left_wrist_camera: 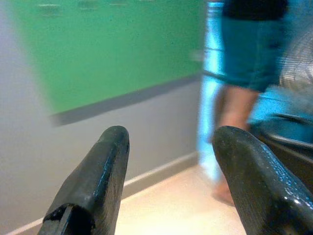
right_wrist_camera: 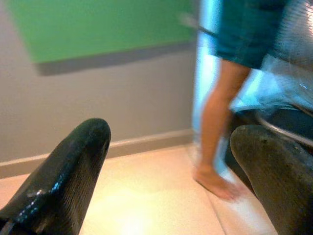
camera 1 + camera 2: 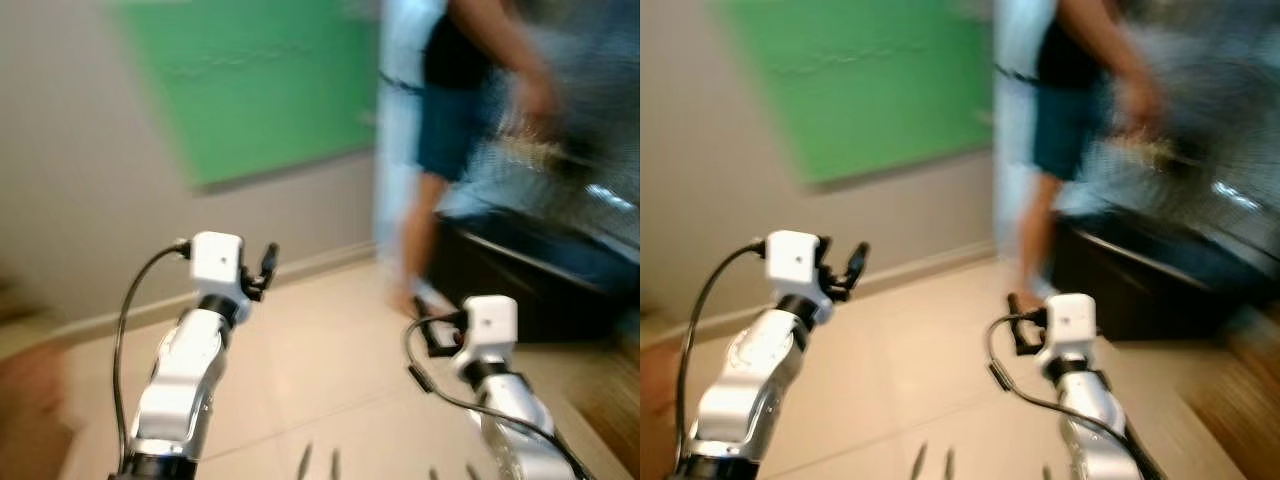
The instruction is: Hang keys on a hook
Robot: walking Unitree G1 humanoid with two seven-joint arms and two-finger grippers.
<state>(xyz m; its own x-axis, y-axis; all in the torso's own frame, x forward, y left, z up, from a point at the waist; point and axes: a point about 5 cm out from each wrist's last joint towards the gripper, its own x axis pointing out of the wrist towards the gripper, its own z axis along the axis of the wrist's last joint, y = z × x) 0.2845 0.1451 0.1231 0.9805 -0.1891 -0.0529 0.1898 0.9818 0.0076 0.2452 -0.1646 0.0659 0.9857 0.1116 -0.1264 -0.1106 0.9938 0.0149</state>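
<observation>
Both arms are raised over the tiled floor (image 3: 330,370), left gripper (image 1: 168,166) and right gripper (image 2: 171,171) spread wide and empty, facing a green board (image 3: 260,80) and a person (image 3: 460,120) far right.

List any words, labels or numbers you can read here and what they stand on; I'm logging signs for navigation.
None can be read.
Green board on the wall: faint pale marks near its top, too blurred to read.
Left gripper and right gripper: no lettering shows.
</observation>
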